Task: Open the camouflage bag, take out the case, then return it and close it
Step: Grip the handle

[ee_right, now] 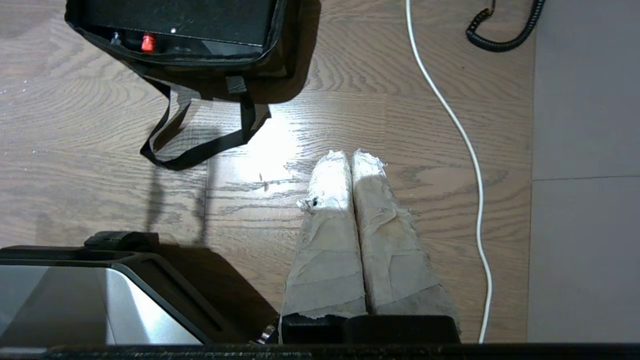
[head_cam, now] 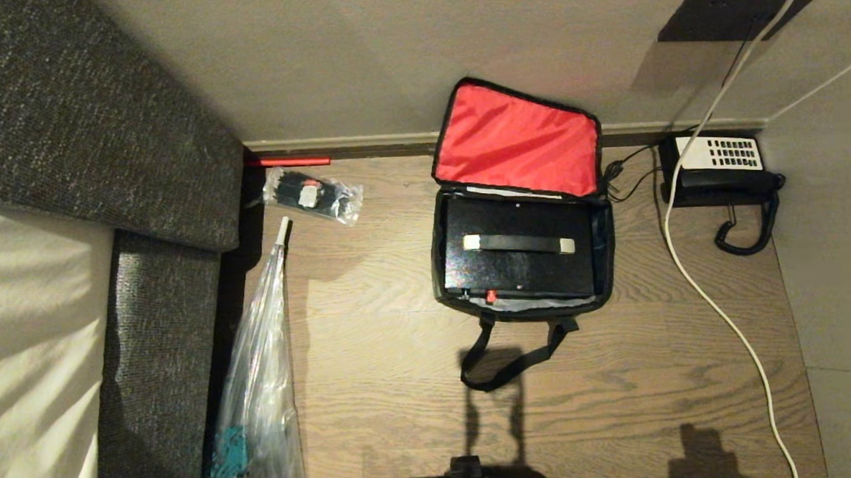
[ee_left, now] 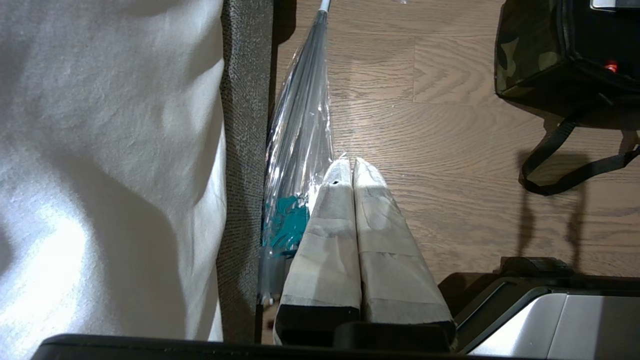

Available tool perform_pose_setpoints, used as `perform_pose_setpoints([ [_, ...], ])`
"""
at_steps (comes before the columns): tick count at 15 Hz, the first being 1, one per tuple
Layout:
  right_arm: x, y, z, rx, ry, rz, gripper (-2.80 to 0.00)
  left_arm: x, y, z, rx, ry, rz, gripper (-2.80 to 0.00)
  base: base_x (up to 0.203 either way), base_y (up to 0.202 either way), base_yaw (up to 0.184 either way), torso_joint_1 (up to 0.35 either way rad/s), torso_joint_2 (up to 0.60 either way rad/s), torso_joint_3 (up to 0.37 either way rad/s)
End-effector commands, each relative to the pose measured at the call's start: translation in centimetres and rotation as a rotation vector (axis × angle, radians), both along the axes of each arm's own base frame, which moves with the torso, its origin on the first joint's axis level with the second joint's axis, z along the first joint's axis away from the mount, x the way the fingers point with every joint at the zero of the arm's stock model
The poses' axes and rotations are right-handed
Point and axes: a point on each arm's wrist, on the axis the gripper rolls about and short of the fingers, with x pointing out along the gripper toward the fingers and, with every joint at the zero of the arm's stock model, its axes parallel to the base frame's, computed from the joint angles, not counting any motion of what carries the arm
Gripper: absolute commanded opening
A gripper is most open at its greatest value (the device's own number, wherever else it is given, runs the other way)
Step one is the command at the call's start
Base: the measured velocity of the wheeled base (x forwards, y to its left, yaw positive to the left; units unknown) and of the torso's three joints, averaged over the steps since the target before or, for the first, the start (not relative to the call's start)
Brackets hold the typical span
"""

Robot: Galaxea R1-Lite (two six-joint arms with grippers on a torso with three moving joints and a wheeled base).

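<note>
Head view, L to R: dark grey nubby sofa (head_cam: 68, 118) w/ a pale smooth cushion (head_cam: 28, 342) fills the left edge. Next to it on the wood-grain floor (head_cam: 374, 385) lies a long crinkled clear plastic umbrella (head_cam: 260, 390) tapering to a white tip, something teal showing low inside. Near the skirting sit a thin red rod (head_cam: 289, 161) and a small clear packet (head_cam: 314, 194) of black items. Centre: the camouflage bag (head_cam: 442, 267), boxy fabric w/ black trim, stands open on the floor against the wall, its red-lined lid (head_cam: 518, 141) flipped up and leaning on the wall. The case (head_cam: 520, 274), flat glossy black rectangle, lies inside the bag, nearly filling it; black handle w/ pale ends across its top, small red dot at the near edge. One black strap loop (head_cam: 506, 354) trails on the floor in front. Right: black telephone (head_cam: 717, 172) w/ white keypad and coiled cord, a white cable (head_cam: 716, 305) snaking across the floor, grey tile beyond.

Left claw (ee_left: 348, 167), tape-wrapped tapered fingers pressed together, nothing held, hangs over the floor beside the plastic umbrella, well apart from the camo bag. Right claw (ee_right: 348, 160), same worn tape, also pinched together and empty, hangs over bare floor between strap loop and white cable.
</note>
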Motion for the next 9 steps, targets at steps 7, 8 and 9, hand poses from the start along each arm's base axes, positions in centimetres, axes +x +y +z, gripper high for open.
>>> perform_pose_setpoints([
  [7,0.03,0.00,-0.04,-0.001,0.005,0.001,-2.80,0.02,0.00,-0.05,-0.002,0.003,0.002,-2.80,0.000,0.000,0.000,0.000,0.00,0.000],
  [8,0.03,0.00,-0.04,-0.001,0.005,0.001,-2.80,0.02,0.00,-0.04,-0.002,0.003,0.002,-2.80,0.000,0.000,0.000,0.000,0.00,0.000],
  [9,0.03,0.00,-0.04,-0.001,0.005,0.001,-2.80,0.03,0.00,-0.08,-0.002,0.004,0.002,-2.80,0.000,0.000,0.000,0.000,0.00,0.000],
])
